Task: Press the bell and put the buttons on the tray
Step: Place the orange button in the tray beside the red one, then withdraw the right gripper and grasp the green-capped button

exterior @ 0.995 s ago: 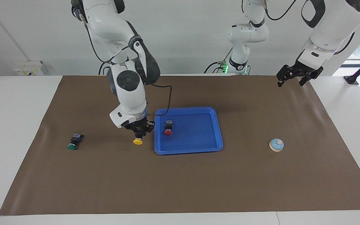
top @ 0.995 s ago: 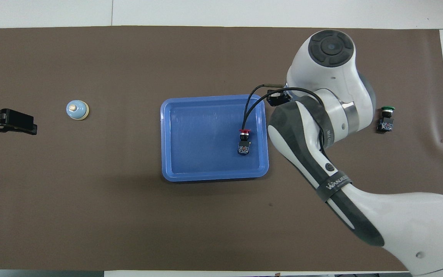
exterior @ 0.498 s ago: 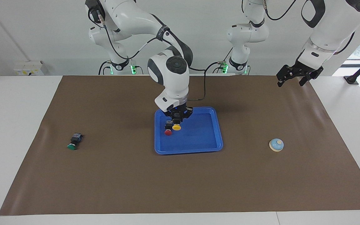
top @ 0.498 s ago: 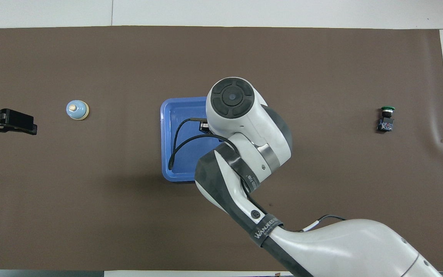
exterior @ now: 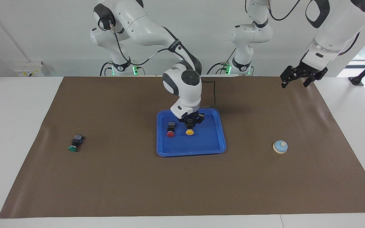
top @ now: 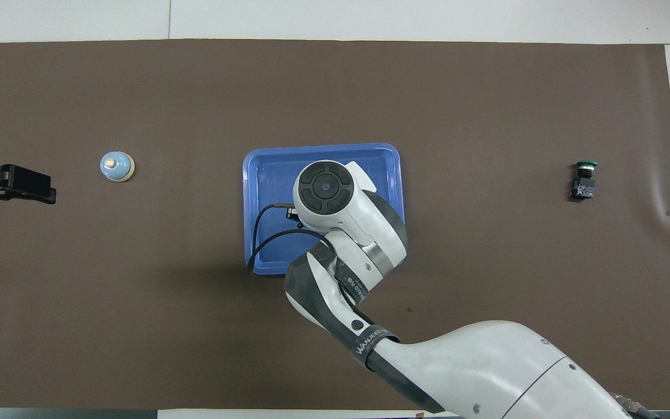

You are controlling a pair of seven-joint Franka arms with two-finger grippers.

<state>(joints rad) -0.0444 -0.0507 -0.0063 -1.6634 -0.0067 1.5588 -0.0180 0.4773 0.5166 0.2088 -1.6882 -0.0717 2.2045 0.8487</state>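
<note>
The blue tray point(exterior: 191, 154) lies mid-table and also shows in the overhead view point(top: 320, 149). The red button point(exterior: 170, 130) lies in it. My right gripper point(exterior: 190, 123) is shut on the yellow button point(exterior: 189, 131), held low over the tray floor beside the red one; I cannot tell if it touches. In the overhead view the right arm hides both. The green button point(exterior: 74, 144) point(top: 584, 179) lies on the mat toward the right arm's end. The bell point(exterior: 280, 147) point(top: 117, 166) stands toward the left arm's end. My left gripper point(exterior: 294, 85) point(top: 21, 185) waits open, raised over the mat's edge.
A brown mat point(exterior: 138, 183) covers the table, with white tabletop point(exterior: 11, 126) around it. The right arm's cable hangs over the tray's edge point(top: 256, 244).
My right gripper carried the yellow button from the mat beside the tray to over the tray, then lowered it beside the red button. The left arm has not moved.
</note>
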